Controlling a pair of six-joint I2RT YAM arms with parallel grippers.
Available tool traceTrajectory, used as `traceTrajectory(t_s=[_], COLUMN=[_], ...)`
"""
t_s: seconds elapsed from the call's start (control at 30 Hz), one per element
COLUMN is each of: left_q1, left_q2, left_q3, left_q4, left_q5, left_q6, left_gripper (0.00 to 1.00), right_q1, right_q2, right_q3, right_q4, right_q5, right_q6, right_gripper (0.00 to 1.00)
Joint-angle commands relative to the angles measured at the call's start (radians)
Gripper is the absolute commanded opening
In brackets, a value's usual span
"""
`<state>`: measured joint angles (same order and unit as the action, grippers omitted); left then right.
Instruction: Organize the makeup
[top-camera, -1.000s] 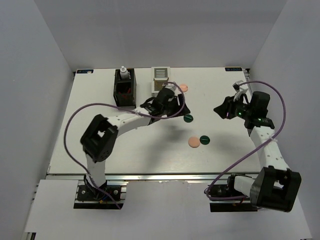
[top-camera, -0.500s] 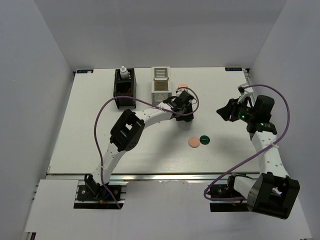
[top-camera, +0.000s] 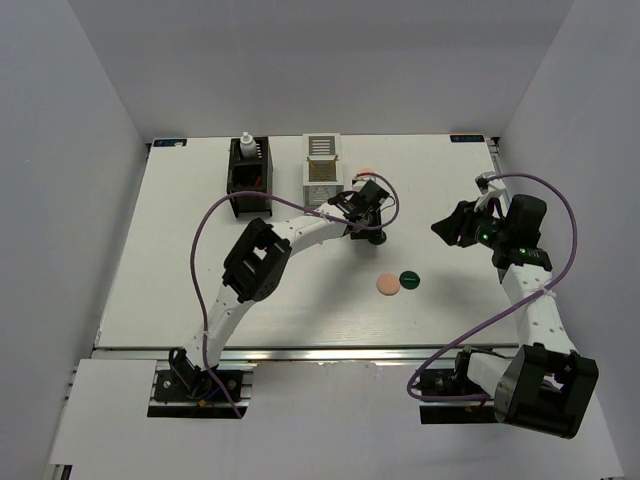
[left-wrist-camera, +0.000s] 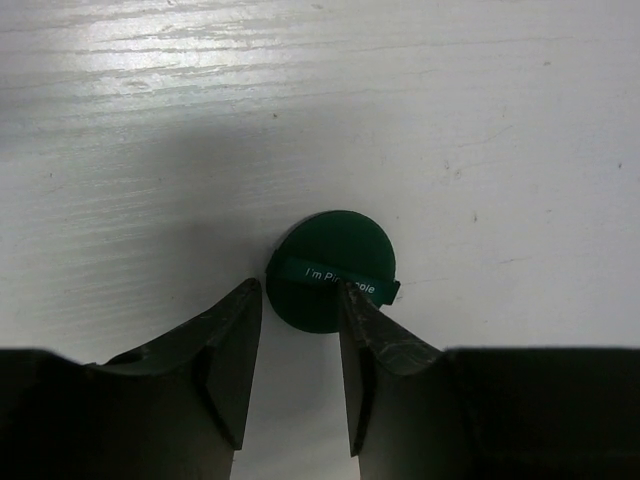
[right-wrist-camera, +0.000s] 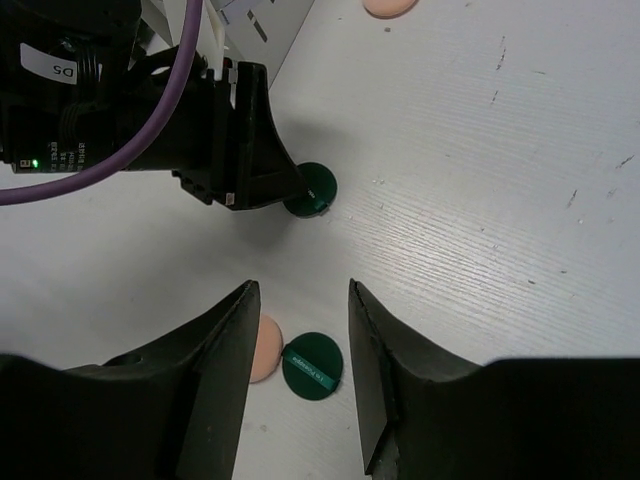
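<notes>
Two grippers spread, one at a green disc (left-wrist-camera: 335, 250).
The disc is seen near the middle of the worktop (top-camera: 180, 250), at the left gripper (left-wrist-camera: 300, 288) tips; the right gripper (right-wrist-camera: 300, 290) is raised toward the right edge.

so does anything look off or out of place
Nothing spilled or damaged, but four discs lie loose on the table: a peach disc near the white box, a green disc nearer the arms, and a second peach disc beside a second green disc mid-table.
</notes>
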<state>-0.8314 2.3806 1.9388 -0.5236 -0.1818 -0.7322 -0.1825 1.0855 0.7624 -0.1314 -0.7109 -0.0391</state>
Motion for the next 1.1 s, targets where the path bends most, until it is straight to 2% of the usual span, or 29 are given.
traceTrajectory(t_s=[0.0, 0.07, 0.1, 0.23, 0.3, 0.67, 0.9, 1.07], left_q1=[-0.009, -0.009, -0.009, -0.009, -0.009, 0.038, 0.149, 0.204], left_q2=[0.031, 0.032, 0.031, 0.002, -0.026, -0.182, -0.25, -0.242], left_q3=[0.008, 0.006, 0.005, -0.001, -0.014, 0.051, 0.074, 0.109], left_q4=[-0.041, -0.027, -0.023, 0.016, 0.063, 0.197, 0.263, 0.249], left_q5=[0.004, 0.022, 0.027, 0.039, 0.042, 0.007, -0.012, 0.053], left_q6=[0.019, 0.019, 0.019, 0.025, 0.042, 0.125, 0.134, 0.126], left_gripper=[0.46, 0.37, 0.27, 0.05, 0.0, 0.0, 0.0, 0.0], right_q1=[-0.006, -0.005, -0.005, -0.008, -0.008, -0.008, -0.008, -0.008], right_q2=[-0.018, -0.016, -0.018, -0.016, -0.016, -0.03, -0.033, -0.026], right_q3=[-0.012, -0.015, -0.014, -0.017, -0.017, -0.044, -0.06, -0.074], right_q4=[0.019, 0.023, 0.024, 0.024, 0.023, 0.024, 0.03, 0.032], right_q5=[-0.024, -0.024, -0.024, -0.024, -0.024, -0.021, -0.022, -0.032], right_q6=[0.018, 0.019, 0.019, 0.019, 0.015, 0.002, 0.001, -0.008], right_gripper=[0.46, 0.46, 0.46, 0.46, 0.46, 0.46, 0.46, 0.49])
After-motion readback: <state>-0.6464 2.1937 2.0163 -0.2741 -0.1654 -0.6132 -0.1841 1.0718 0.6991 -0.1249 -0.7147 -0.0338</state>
